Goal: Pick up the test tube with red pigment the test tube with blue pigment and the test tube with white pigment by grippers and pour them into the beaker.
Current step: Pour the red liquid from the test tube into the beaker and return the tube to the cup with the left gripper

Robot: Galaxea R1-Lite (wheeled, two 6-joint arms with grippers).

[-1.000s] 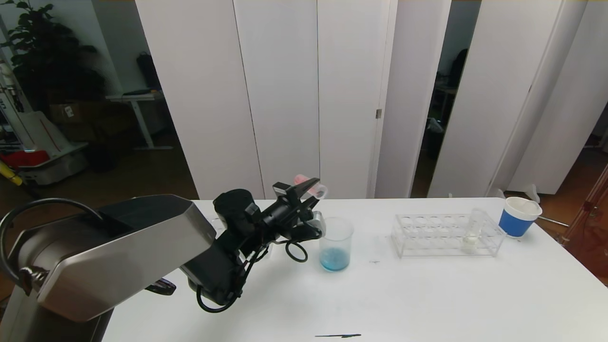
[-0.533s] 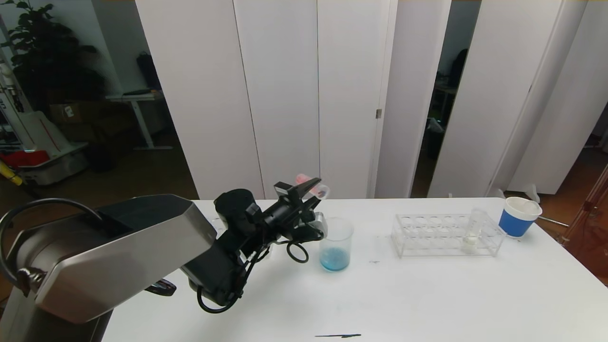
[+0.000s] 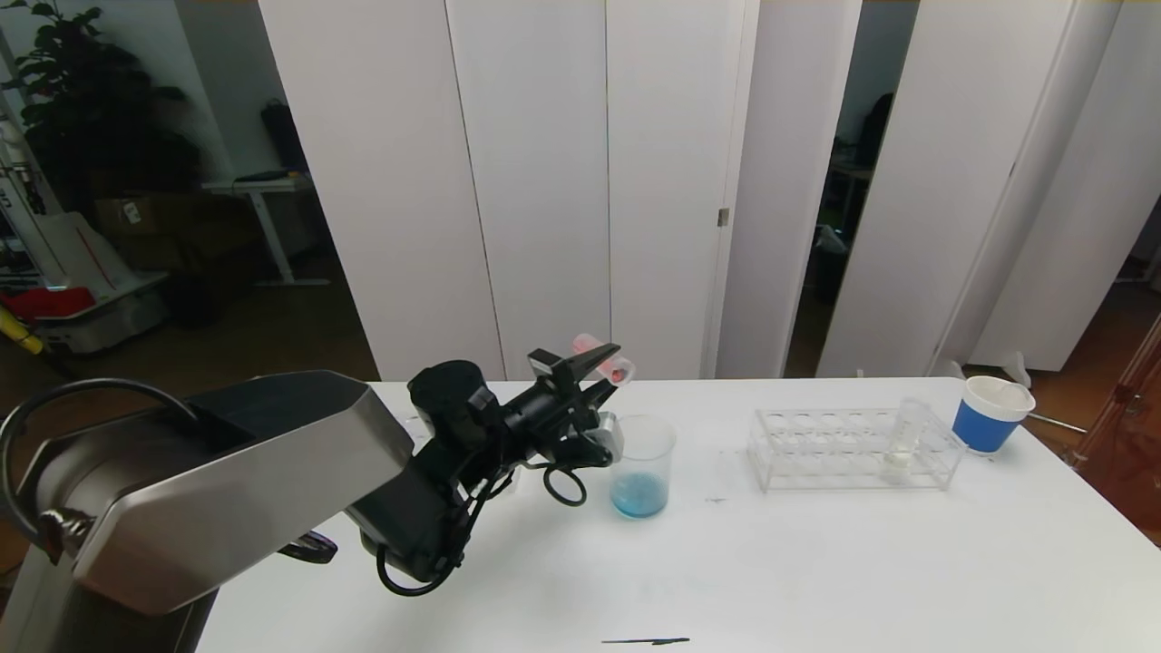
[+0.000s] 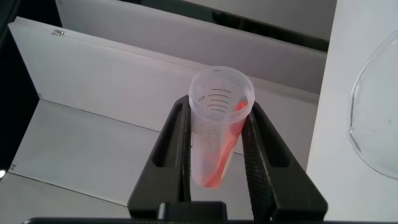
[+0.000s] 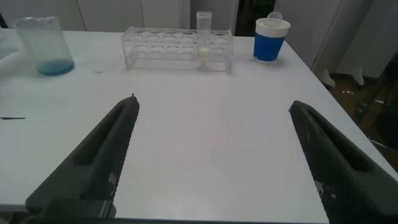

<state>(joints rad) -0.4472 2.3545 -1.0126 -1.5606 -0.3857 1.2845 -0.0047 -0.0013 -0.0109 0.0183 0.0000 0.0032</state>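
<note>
Above the beaker (image 3: 642,465) holding blue liquid, left gripper (image 4: 217,134) clamps red-pigment tube (image 4: 219,134).

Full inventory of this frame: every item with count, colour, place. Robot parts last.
test tube with red pigment: 1, clear with orange-red liquid, tilted in the left end effector above and beside the beaker
beaker: 1, clear with blue liquid at the bottom, mid table
test tube with white pigment: 1, clear with cream-white liquid, upright in the rack
rack: 1, clear, right of the beaker
paper cup: 1, blue with white rim, far right of table
table: 1, white
left end effector: shut on the red tube
right end effector: open, low over bare table
</note>
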